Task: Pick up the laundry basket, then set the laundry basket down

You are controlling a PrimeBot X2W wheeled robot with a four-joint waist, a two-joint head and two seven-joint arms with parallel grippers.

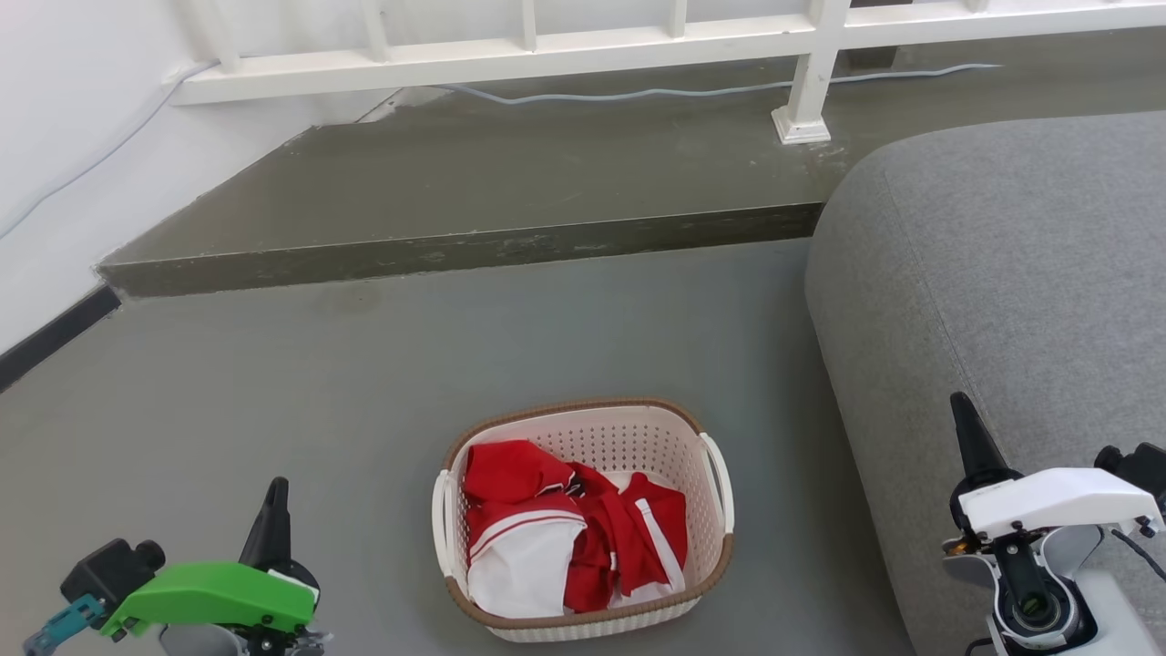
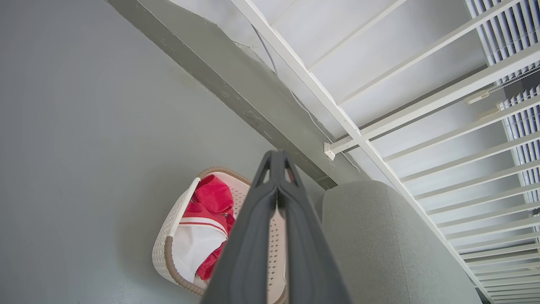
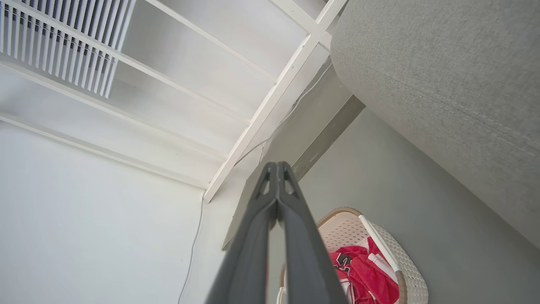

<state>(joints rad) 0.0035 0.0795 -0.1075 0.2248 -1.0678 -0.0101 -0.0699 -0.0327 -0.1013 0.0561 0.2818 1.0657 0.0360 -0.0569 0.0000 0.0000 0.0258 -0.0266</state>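
**Around the raised step**

A dark step (image 1: 474,182) crosses the back of the grey floor (image 1: 364,364). On it stands a white railing (image 1: 583,50), with a pale cable (image 1: 692,91) trailing behind. A white wall (image 1: 55,137) rises left of the step (black baseboard (image 1: 55,333) below). A grey sofa (image 1: 993,273) sits at its right end. Red and white clothes (image 1: 565,538) lie heaped in front.

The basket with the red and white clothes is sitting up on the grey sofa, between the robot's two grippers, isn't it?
Not on the sofa. The laundry basket stands on the grey floor, beside the sofa, as the head view shows. The rest holds: it has red and white clothes in it and lies between the left gripper and the right gripper.
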